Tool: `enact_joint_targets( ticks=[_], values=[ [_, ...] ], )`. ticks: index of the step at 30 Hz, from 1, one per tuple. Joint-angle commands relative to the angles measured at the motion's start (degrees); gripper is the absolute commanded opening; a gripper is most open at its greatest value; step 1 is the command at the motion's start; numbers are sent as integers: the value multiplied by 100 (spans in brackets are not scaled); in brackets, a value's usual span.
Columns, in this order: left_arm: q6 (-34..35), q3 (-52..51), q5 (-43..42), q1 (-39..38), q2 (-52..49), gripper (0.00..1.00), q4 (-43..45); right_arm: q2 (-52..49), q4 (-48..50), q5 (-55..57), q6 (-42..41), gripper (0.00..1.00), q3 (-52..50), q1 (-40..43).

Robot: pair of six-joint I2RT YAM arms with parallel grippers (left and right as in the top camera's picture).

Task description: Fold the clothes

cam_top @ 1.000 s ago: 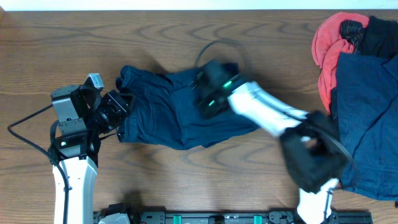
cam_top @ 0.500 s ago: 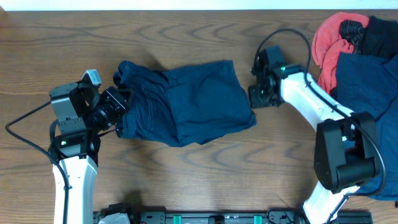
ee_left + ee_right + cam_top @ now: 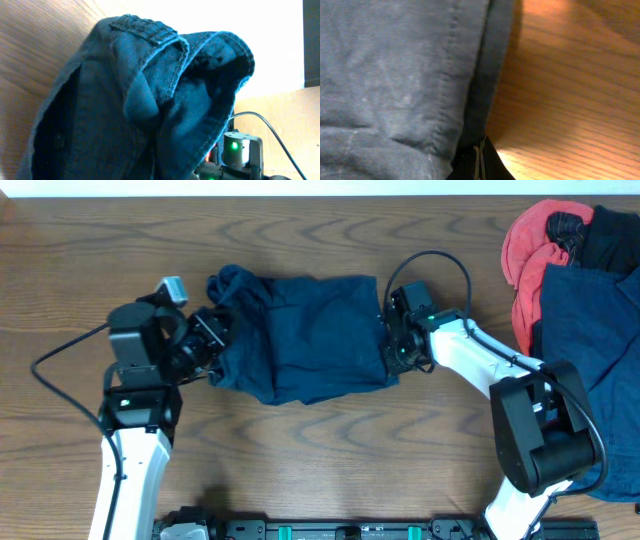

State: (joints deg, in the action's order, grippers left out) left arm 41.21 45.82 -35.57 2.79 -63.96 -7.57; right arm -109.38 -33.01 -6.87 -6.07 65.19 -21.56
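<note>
The dark navy shorts (image 3: 300, 335) lie folded over in the middle of the table, with the waistband end bunched up at the left. My left gripper (image 3: 213, 340) is at that left end, shut on the waistband and lifting it. In the left wrist view the raised shorts (image 3: 125, 100) fill about half the frame and hide the fingers. My right gripper (image 3: 388, 348) is at the shorts' right edge. In the right wrist view its fingertips (image 3: 480, 159) are shut together against the stitched hem of the shorts (image 3: 395, 75), with bare wood to their right.
A pile of other clothes sits at the right edge: a red garment (image 3: 525, 250), a black one (image 3: 610, 230) and a large navy one (image 3: 590, 370). A black rail runs along the front. The right arm's cable (image 3: 430, 260) loops above the table.
My right gripper left the middle of the shorts, swung out to the right, then came back to their right edge. My left gripper moved right, bunching the waistband end.
</note>
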Motion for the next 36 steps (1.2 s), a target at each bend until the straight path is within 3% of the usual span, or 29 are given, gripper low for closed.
enact_joint_targets(
  ticks=[1, 10, 25, 27, 29, 32, 36],
  values=[
    [402, 131, 317, -387, -181, 6, 133, -57, -24, -131, 15, 1, -162, -195],
    [1639, 131, 551, -1541, -1143, 6, 1993, -57, -26, -129, -31, 1, -162, -452],
    [1794, 131, 1244, -2870, -2658, 6, 3751, -57, -48, -129, -28, 1, -162, -466],
    [1803, 131, 1405, -2946, -2682, 13, 3744, -57, -57, -129, -28, 1, -162, -466],
    [1803, 131, 1502, -3018, -2682, 29, 3753, -57, -63, -127, -28, 1, -162, -466],
    [1790, 131, 1394, -3047, -2682, 39, 4013, -55, -68, -81, -46, 7, -160, -461],
    [1276, 131, 986, -2835, -2592, 31, 4813, 125, -396, 308, -612, 10, -7, -260]
  ],
)
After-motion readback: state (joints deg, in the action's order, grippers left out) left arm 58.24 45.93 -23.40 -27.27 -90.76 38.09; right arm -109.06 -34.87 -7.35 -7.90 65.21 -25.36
